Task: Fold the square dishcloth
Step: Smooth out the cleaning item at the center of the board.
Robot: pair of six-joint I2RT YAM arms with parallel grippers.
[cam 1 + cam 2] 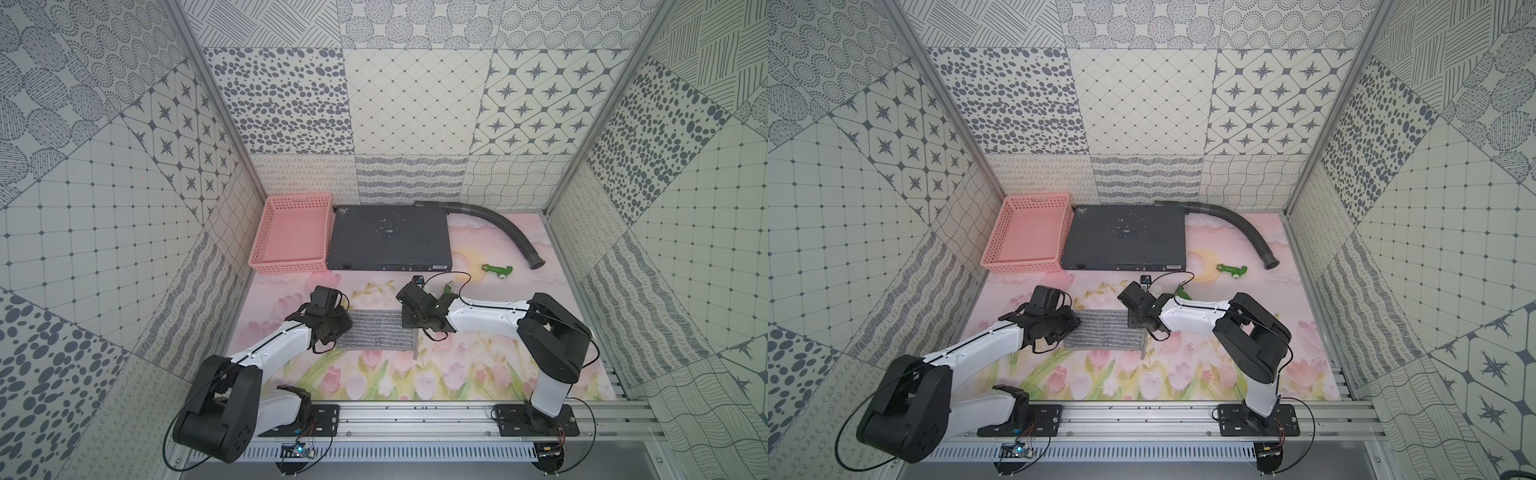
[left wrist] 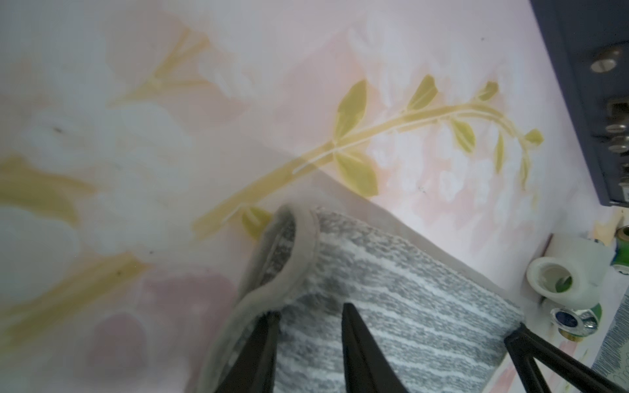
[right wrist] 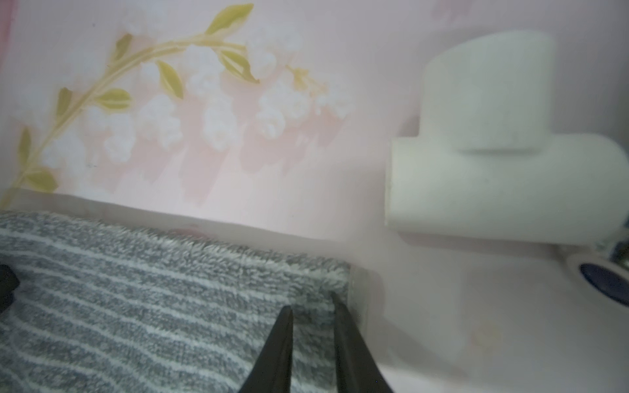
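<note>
The square dishcloth point(image 1: 376, 328) point(image 1: 1102, 328), grey and fuzzy with thin whitish stripes, lies as a flat rectangle on the flowered mat between my two arms. My left gripper point(image 2: 309, 311) is at its left edge, part open over the cloth point(image 2: 408, 306), whose hemmed corner curls up beside one finger. My right gripper point(image 3: 311, 301) is at the cloth's right edge, its jaws a little open over the cloth point(image 3: 136, 289). In both top views the wrists hide the fingertips.
A pink basket point(image 1: 286, 266) stands at the back left beside a flat dark grey metal box point(image 1: 388, 239). A grey ribbed hose point(image 1: 498, 224) and a green fitting point(image 1: 498, 270) lie at the back right. A white T-shaped pipe fitting point(image 3: 493, 153) sits just beyond the cloth's right corner.
</note>
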